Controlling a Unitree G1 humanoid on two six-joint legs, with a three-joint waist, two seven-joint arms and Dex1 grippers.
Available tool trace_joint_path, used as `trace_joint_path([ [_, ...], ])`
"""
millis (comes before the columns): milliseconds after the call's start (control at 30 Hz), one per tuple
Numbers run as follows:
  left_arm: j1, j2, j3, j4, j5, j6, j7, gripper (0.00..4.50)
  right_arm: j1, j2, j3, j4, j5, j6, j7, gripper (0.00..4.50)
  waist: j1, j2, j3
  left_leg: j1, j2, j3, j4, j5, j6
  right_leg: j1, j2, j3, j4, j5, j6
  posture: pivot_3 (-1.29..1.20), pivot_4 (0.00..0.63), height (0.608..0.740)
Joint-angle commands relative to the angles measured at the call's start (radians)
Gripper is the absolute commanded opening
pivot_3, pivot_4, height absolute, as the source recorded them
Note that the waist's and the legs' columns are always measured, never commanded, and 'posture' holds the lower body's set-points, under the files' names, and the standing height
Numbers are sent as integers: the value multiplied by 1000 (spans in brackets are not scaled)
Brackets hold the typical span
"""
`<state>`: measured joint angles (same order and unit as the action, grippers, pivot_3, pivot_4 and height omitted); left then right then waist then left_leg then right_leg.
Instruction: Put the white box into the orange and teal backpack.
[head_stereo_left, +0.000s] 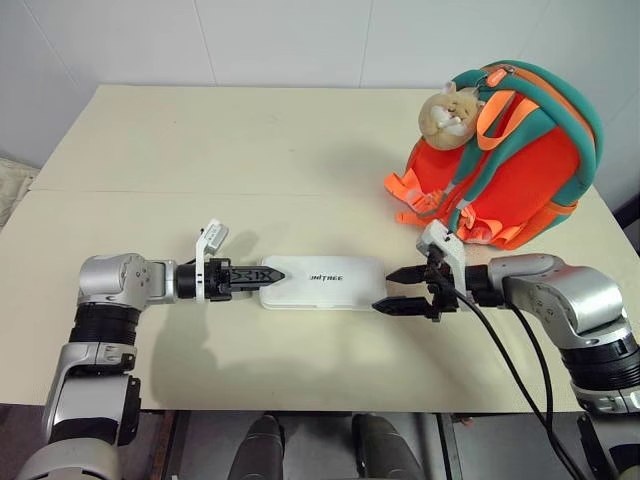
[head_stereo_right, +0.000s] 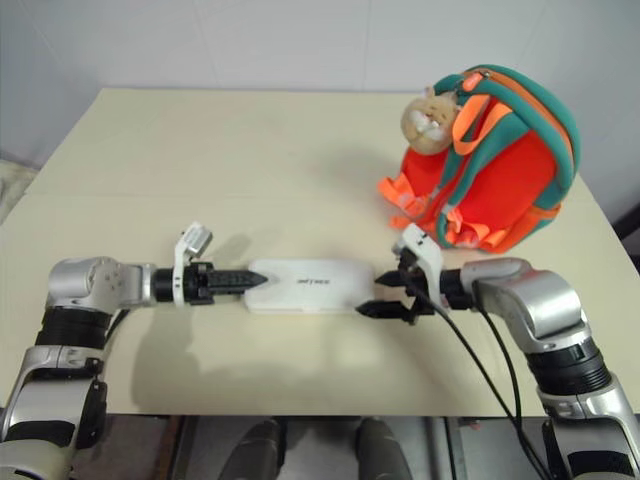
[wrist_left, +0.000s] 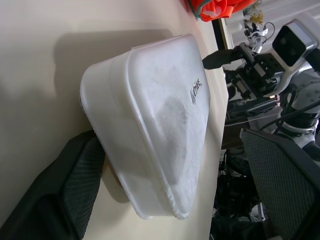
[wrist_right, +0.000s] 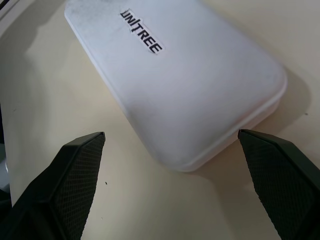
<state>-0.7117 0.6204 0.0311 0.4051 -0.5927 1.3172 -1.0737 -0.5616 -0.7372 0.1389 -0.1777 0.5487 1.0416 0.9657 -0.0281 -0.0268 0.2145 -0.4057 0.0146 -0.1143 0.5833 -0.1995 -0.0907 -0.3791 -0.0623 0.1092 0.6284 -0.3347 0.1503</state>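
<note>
So the white box (head_stereo_left: 323, 282) is lying flat on the cream desk (head_stereo_left: 200, 150), near the front edge and roughly in the middle, long side running left to right. There's small dark lettering on its top. It isn't in the bag yet.

The orange and teal backpack (head_stereo_left: 520, 170) stands upright at the far right of the desk, well apart from the box. A tan plush hamster (head_stereo_left: 448, 112) is clipped near the top of it, and orange webbing straps spill out at its base on the left side.

Both arms come in from the sides and point at each other with the box between them. The left tool (head_stereo_left: 262, 274) sits at the left end of the box, and its fingers are spread wide. In the left wrist view one black finger (wrist_left: 75, 185) is right up against the box's end, though I can't tell if it actually touches. The right tool (head_stereo_left: 398, 290) is at the right end, also spread wide, with one fingertip on the far side and one on the near side of that end. In the right wrist view both fingers (wrist_right: 80, 170) flank the box's corner with a clear gap, so nothing is gripped there.

Black cables (head_stereo_left: 500, 350) trail from the right wrist down off the front of the desk.
</note>
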Motion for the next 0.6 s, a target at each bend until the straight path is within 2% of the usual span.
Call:
trace_joint_path([
  [33, 24, -19, -40, 11, 4, 20, 18, 4483, -15, 14, 8, 16, -3, -33, 13, 4500, 0, 0, 0, 0, 0, 0, 0, 0, 0, 0, 0, 0, 0, 0, 0, 0, 150, 740],
  [300, 30, -48, -42, -20, -29, 65, 24, 4483, -14, 26, 20, 25, 0, -60, 23, 4500, 0, 0, 0, 0, 0, 0, 0, 0, 0, 0, 0, 0, 0, 0, 0, 0, 150, 740],
  [600, -14, -25, -43, 19, -51, 87, -9, 4483, 27, -5, 18, 21, -21, -97, 39, 4500, -1, 0, 0, 0, 0, 0, 0, 0, 0, 0, 0, 0, -1, 0, 0, 0, 150, 740],
])
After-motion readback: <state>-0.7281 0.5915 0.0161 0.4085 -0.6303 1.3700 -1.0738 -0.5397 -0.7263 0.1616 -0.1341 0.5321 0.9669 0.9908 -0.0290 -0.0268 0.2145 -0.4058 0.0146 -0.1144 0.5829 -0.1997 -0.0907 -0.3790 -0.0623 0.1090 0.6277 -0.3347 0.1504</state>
